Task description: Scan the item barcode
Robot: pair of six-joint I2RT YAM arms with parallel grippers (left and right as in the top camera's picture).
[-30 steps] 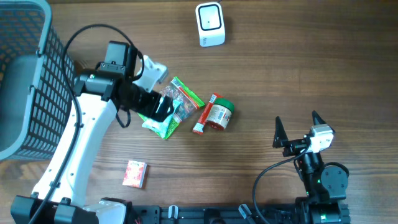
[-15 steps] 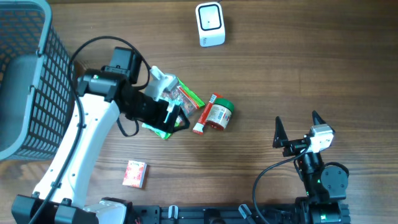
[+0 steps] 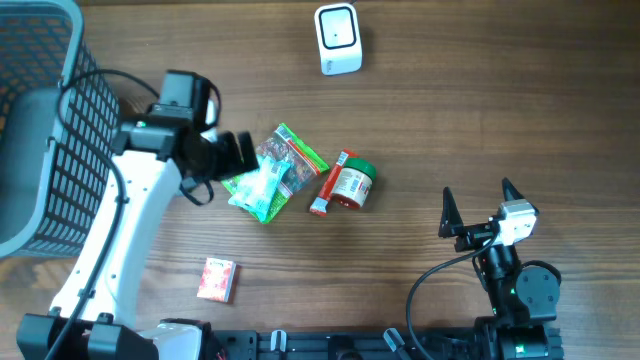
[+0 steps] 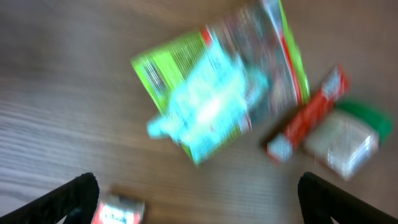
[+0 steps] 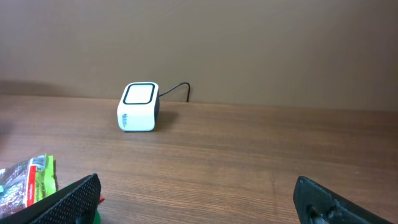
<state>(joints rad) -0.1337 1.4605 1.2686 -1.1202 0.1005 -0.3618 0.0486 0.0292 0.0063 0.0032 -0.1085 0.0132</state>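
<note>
The big grey basket (image 3: pixel 40 130) sits at the left edge of the table (image 3: pixel 520 90), same as before. What's changed is the left arm (image 3: pixel 130 220). Half a second back its left gripper (image 3: pixel 238 152) was right over the green snack packet (image 3: pixel 272 172). Now it's pulled back toward the basket, jaws spread wide, holding nothing, just beside the packet's left end. The right gripper (image 3: pixel 477 200) hasn't budged and is also spread open and empty. We see the packet lying loose mid-table, roughly where it was. A green-lidded jar (image 3: pixel 352 184) and a red tube (image 3: pixel 323 192) lie just to its right. The white scanner (image 3: pixel 337 39) is well apart at the far edge, and a small red box (image 3: pixel 217 279) sits near the front.
</note>
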